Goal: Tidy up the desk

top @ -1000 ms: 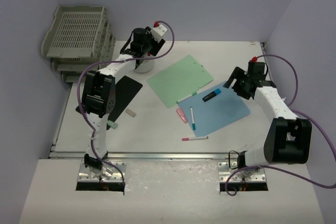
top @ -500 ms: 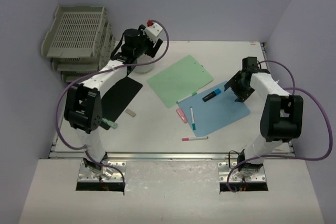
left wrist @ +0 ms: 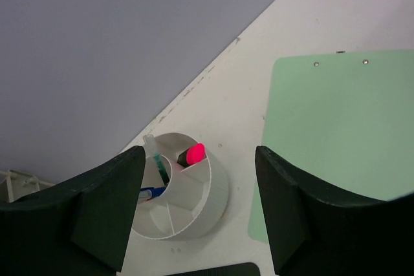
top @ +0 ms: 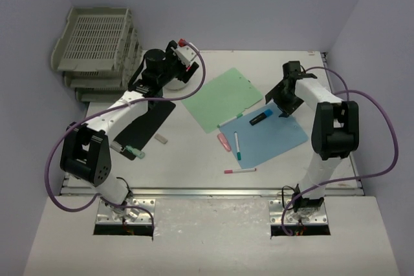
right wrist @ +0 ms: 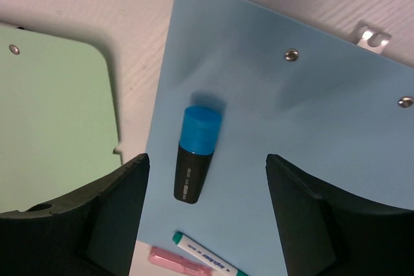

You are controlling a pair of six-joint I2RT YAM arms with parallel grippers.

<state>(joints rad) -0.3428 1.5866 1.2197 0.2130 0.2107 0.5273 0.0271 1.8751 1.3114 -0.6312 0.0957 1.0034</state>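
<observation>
**A:** How does the desk (top: 187, 159) look?

**B:** It is a large, flat, white rectangular top that takes up the middle of the overhead view. A metal rail (top: 207, 192) runs along its near edge, just beyond the arm bases. Grey slatted stacked trays (top: 97, 40) stand by its far left corner.

**A:** What do the wrist views add?

**B:** The left one looks down into a white round partitioned cup (left wrist: 187, 195), where a pink highlighter (left wrist: 192, 154) stands in one compartment. From above, the arm covers most of that cup. The left gripper (left wrist: 200, 153) hovers over it, fingers apart and empty.

**A:** And the right?

**B:** The right gripper (right wrist: 207, 159), fingers spread and holding nothing, hangs above a blue-capped black highlighter (right wrist: 196, 153). The highlighter lies on a light blue clipboard (right wrist: 291, 159), whose rivets show only in this view.
</observation>
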